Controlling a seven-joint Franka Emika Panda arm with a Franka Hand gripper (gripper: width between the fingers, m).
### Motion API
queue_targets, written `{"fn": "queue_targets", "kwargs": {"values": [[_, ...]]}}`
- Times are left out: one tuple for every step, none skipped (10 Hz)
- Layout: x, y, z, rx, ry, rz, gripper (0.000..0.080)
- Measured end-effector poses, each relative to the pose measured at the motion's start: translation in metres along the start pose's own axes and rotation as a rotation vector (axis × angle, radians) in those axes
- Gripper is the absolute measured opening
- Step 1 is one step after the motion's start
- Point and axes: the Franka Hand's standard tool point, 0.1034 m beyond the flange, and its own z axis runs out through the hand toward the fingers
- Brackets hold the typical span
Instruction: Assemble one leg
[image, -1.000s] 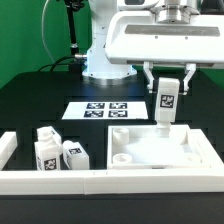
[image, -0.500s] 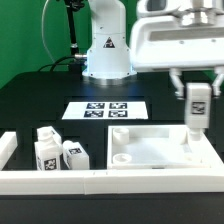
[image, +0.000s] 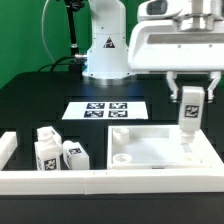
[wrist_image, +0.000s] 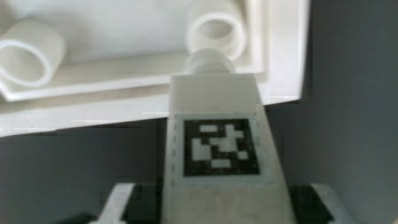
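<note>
My gripper (image: 190, 92) is shut on a white square leg (image: 188, 110) with a black-and-white marker tag and holds it upright. The leg's narrow stub points down at a near corner hole on the exterior view's right of the large flat white slab (image: 150, 152). In the wrist view the leg (wrist_image: 217, 130) runs from between my fingers toward a round hole (wrist_image: 214, 32) in the slab (wrist_image: 107, 90). Whether the stub is touching the hole cannot be told. Three more white legs (image: 58, 150) lie at the exterior view's left.
The marker board (image: 104, 110) lies on the black table behind the slab. A white raised rail (image: 100, 182) runs along the front and both sides. The robot's white base (image: 105, 55) stands at the back.
My gripper with the leg moved toward the exterior view's right, from the slab's middle to its near corner on that side, then shifted slightly back toward the left and down.
</note>
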Motion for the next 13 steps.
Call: {"fn": "queue_targets", "kwargs": {"values": [[0.002,0.007,0.004,-0.003,-0.002,-0.006,0.0285],[0.003,0.008,0.006,-0.002,-0.004,-0.002,0.0285],[0.000,0.007,0.008,-0.002,-0.010,0.003,0.0285],[-0.004,0.003,0.012,-0.001,-0.017,0.003,0.0285],[-0.006,-0.002,0.013,0.002,-0.019,0.003,0.0285],[-0.008,-0.007,0.015,0.005,-0.021,0.007,0.0285],[-0.010,-0.010,0.018,0.004,-0.023,0.001,0.0285],[-0.013,-0.011,0.021,0.001,-0.027,-0.003,0.0285],[-0.013,-0.013,0.023,0.000,-0.022,-0.006,0.0285],[-0.013,-0.013,0.028,-0.003,-0.016,-0.011,0.0285],[-0.015,-0.013,0.031,-0.007,-0.020,-0.013,0.0285],[-0.015,-0.013,0.032,-0.007,-0.020,-0.015,0.0285],[-0.017,-0.013,0.034,-0.007,-0.015,-0.018,0.0285]]}}
